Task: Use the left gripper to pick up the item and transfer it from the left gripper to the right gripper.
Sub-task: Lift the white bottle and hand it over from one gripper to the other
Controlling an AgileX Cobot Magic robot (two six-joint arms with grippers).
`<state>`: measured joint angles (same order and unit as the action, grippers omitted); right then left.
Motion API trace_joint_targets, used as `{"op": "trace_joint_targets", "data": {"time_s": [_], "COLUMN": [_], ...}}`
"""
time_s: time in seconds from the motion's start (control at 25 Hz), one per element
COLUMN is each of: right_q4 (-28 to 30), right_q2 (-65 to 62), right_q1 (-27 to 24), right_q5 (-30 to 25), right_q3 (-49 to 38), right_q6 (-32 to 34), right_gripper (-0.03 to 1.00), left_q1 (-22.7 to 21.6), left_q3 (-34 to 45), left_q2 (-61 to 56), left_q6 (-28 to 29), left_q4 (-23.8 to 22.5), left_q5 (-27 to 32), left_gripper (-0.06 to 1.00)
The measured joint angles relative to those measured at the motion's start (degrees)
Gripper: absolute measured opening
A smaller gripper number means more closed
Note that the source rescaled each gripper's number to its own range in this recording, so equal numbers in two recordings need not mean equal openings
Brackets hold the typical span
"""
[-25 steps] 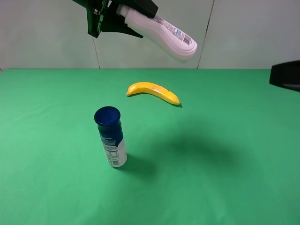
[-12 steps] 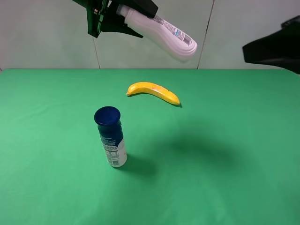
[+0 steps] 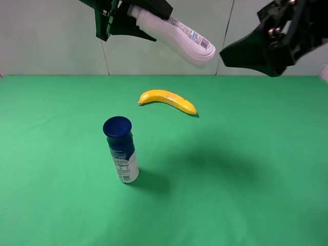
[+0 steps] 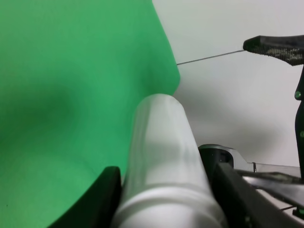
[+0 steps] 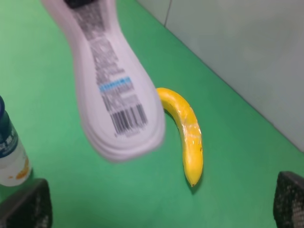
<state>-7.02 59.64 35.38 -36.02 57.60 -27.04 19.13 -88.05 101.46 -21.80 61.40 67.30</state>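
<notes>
I am looking at two bottles. The item (image 3: 180, 37), a slim white bottle, is hanging in the air over the 12 o'clock edge of the tabletop (image 3: 266, 164). The left gripper (image 3: 128, 18) is clamping it at the neck end. Its flat bottom is pointing toward 4 o'clock, tilted down. The blue-capped bottle (image 3: 122, 149) is standing upright on the tabletop with its cap on. I cannot tell what is inside either bottle.

The right gripper (image 3: 230, 51) is hanging at 3 o'clock of the item's bottom, near it but not touching. In the right wrist view its two fingers (image 5: 24, 208) are sitting wide apart, with nothing between them.

One banana (image 3: 168, 100) is lying below the item, near the 12 o'clock edge. The blue-capped bottle is at 7 o'clock of the banana, well apart from it. Wide green room is stretching from both toward the 3 o'clock and 6 o'clock edges.

I am counting two bottles, one banana and two grippers.
</notes>
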Motion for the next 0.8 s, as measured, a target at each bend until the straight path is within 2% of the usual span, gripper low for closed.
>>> {"op": "trace_joint_targets", "data": {"time_s": [0.4,0.8], "right_q4": [10.0,11.9], "right_q2": [7.8,12.2], "right_q1": [8.6,9.0], "right_q5": [6.5,11.5], "right_q3": [0.3,0.4], "right_q6": [8.4,11.1], "right_gripper": [1.0,1.0], "left_q1": [0.0,0.0], "left_q3": [0.0,0.0], "left_q2": [0.0,0.0], "left_q6": [0.0,0.0], "left_q4": [0.0,0.1], "left_q5": [0.0,0.0], "left_gripper": [0.01,0.01]}}
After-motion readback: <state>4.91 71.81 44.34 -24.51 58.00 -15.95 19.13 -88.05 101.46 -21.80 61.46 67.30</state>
